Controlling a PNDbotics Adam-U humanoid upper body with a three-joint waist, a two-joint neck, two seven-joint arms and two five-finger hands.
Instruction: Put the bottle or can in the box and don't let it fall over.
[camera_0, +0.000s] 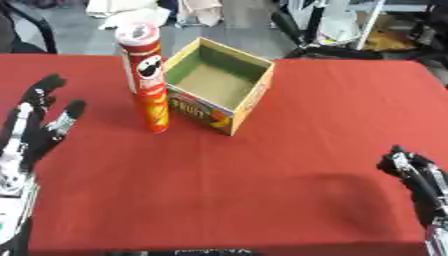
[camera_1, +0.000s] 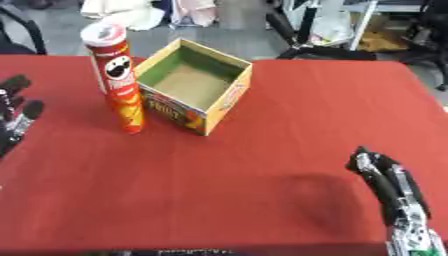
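A tall red crisp can (camera_0: 149, 80) with a white lid stands upright on the red table (camera_0: 289, 150), just left of the box. The open cardboard box (camera_0: 219, 85) has green inner walls, a brown floor and nothing inside it. My left hand (camera_0: 35, 130) is at the left edge, open with fingers curved and pointing forward, well left of the can and apart from it. At the lower right edge sits my right hand (camera_1: 385, 175), fingers relaxed, far from both the can and the box.
The table's far edge runs behind the box, with chairs, a metal frame and clutter on the floor beyond it. Bare red cloth lies between my two hands and in front of the box.
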